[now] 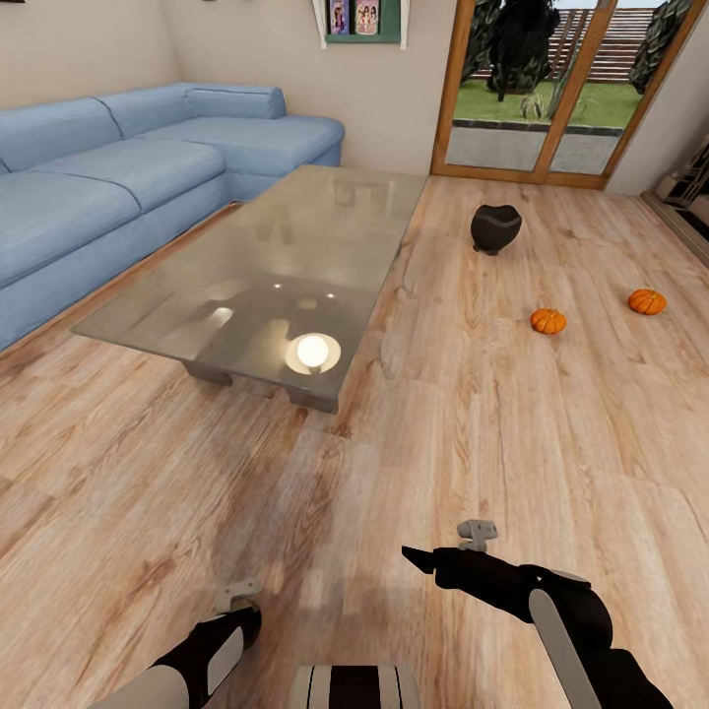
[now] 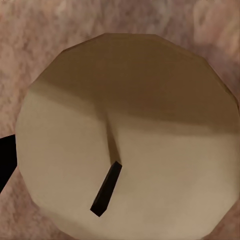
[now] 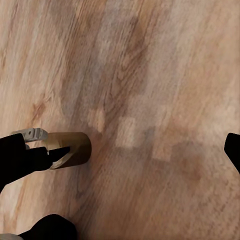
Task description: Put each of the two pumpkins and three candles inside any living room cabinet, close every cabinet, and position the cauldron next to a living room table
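Observation:
A pale candle [image 2: 125,135] with a short black wick sits right up against the left wrist camera. In the right wrist view the same candle [image 3: 75,149] pokes out as a tan cylinder from my left gripper [image 3: 52,152], which is shut on it just above the floor. From the head, that left gripper [image 1: 239,603] is low at the near left. My right gripper [image 1: 421,559] hovers open over bare planks beside it, holding nothing. Two orange pumpkins [image 1: 548,321] [image 1: 647,301] lie on the floor to the far right. Beyond them stands the black cauldron [image 1: 495,227], a little way off the grey coffee table [image 1: 246,286].
A blue corner sofa [image 1: 108,187] runs along the left behind the table. Glass patio doors [image 1: 551,89] close the far wall. A low piece of furniture [image 1: 689,192] shows at the right edge. Light wood-plank floor [image 1: 473,433] spreads between me and the pumpkins.

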